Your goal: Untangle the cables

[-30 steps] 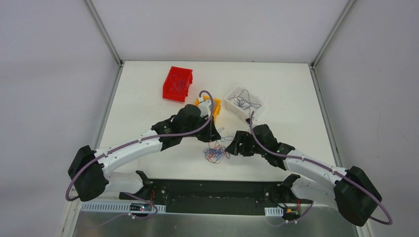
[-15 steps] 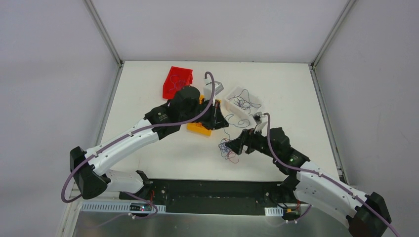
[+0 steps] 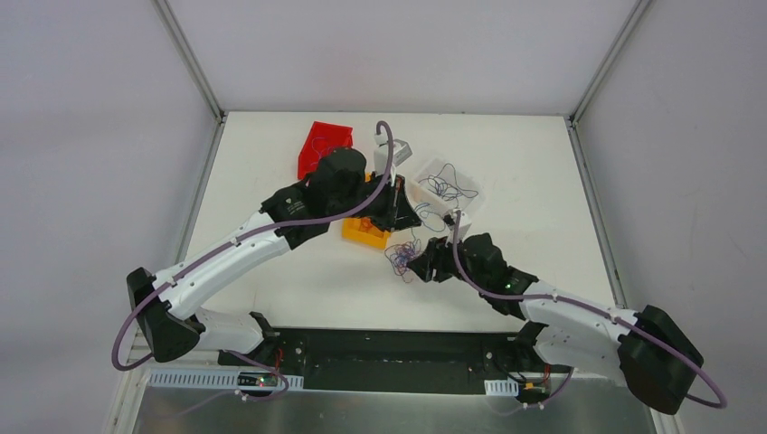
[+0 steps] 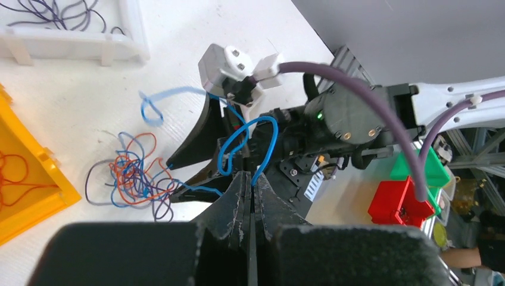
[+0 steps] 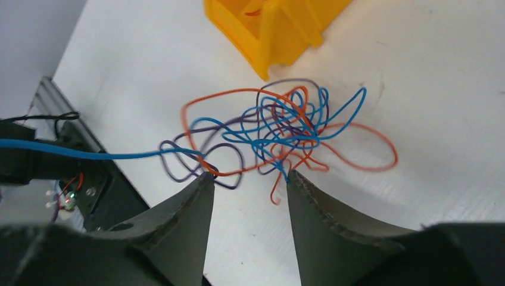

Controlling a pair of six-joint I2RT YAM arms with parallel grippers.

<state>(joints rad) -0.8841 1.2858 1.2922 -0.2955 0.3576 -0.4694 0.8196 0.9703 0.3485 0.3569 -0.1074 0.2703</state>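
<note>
White counter (image 3: 543, 181) holds the cables (image 5: 280, 128) just beside the yellow bin (image 5: 274, 24). We judge them light, limp and quick to snag, best taken by one free strand. They show as hair-fine blue, orange and purple loops. The left gripper (image 4: 250, 185) is clenched on a blue cable (image 4: 265, 118) leaving the snarl, and the right gripper (image 5: 247, 179) has its jaws released at the snarl's edge.

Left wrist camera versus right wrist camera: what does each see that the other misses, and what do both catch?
Only the left wrist view shows the left hand shut on a blue cable, the white bin holding dark cables, and the right arm. Only the right wrist view shows the tangle close up, at the fingertips of the open right hand, with one blue strand running straight off left. Both show that tangle of blue, orange and dark cables and the orange bin beside it.
</note>
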